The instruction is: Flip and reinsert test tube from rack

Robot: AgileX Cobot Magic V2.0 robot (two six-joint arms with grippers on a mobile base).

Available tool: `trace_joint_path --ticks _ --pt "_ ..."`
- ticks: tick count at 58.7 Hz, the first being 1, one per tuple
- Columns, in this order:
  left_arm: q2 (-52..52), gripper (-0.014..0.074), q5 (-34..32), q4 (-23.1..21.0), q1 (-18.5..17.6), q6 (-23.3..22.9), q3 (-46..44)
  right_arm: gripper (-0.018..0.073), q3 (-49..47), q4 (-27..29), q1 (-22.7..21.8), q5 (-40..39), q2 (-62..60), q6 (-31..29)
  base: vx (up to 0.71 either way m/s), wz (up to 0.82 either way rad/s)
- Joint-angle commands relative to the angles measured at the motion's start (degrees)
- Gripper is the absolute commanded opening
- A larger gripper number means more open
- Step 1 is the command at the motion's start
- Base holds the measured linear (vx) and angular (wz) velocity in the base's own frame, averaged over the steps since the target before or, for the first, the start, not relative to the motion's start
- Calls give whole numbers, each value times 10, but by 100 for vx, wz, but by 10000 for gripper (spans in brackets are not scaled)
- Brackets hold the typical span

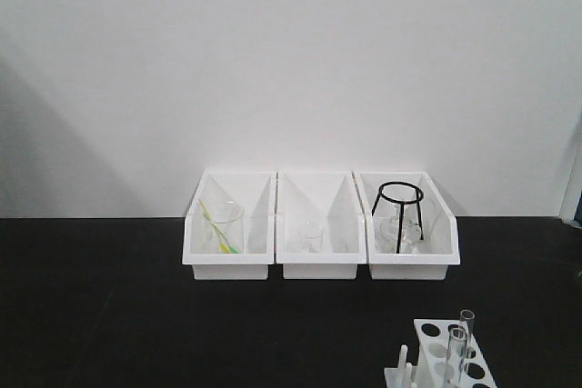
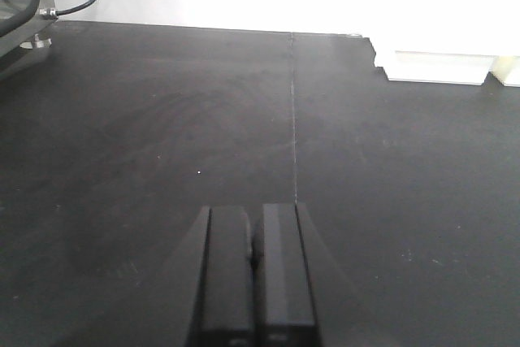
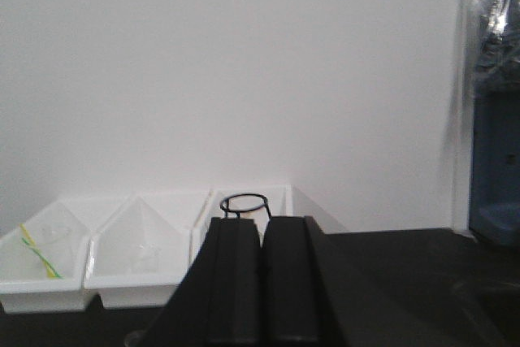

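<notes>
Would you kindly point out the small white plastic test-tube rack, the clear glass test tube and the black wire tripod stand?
White plastic test-tube rack [image 1: 447, 354]: front view, top plate.
Clear glass test tube [image 1: 466, 333]: front view, upper wall.
Black wire tripod stand [image 1: 398, 193]: front view, ring.

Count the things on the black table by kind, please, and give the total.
White bins: 3
Rack: 1
Glass tubes in the rack: 2
Glass beakers: 2, one in the left bin, a small one in the middle bin
Black wire stand: 1
Total: 9
</notes>
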Motion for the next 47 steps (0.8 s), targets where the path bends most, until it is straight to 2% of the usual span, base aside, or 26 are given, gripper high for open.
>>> trace_joint_path --ticks 1,5,15,23,26,47 --pt "-6 -6 -50 -2 -4 0 0 -15 25 65 -1 13 -64 -122 0 0" --pt "-6 -6 -50 -2 -4 0 0 -14 54 73 -1 33 -115 -148 0 0" --pt "-6 -6 -50 -2 -4 0 0 -12 139 100 -1 50 -210 -139 0 0" --pt "-6 -6 -50 -2 -4 0 0 -12 207 126 1 9 -206 -130 0 0" --pt "-6 -6 -50 -2 -4 0 0 -11 203 131 1 32 -207 -131 0 1" --pt "-6 -6 -50 -2 -4 0 0 -8 203 126 -1 25 -206 -131 0 0"
